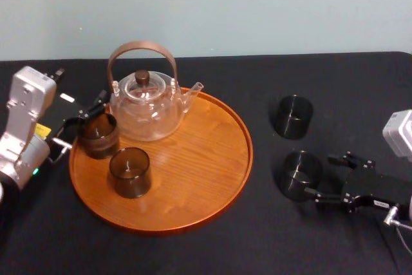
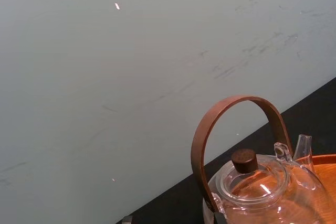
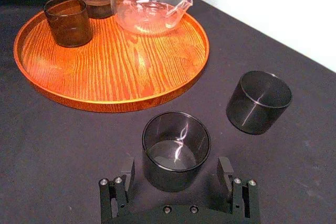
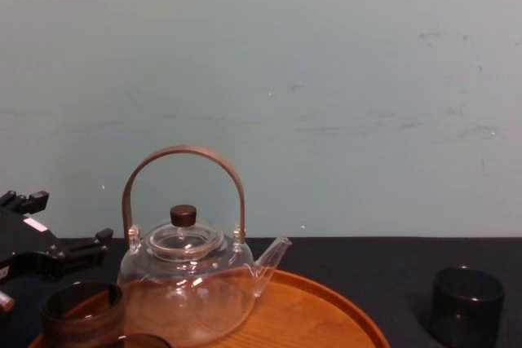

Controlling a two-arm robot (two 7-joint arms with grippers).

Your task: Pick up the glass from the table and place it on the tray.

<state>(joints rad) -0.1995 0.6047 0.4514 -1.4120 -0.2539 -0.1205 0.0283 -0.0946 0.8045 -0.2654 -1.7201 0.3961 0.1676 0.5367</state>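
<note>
One glass [image 3: 176,149] stands on the table [image 1: 290,243] right of the tray [image 1: 212,204], between the spread, unclamped jaws of the right gripper [image 1: 317,174]. We judge the step as reach, pre-grasp. Next move: close squarely, lift, carry left onto bare tray wood. The left gripper [image 1: 87,120] sits at the tray's left edge; it is open and holds nothing.
</note>
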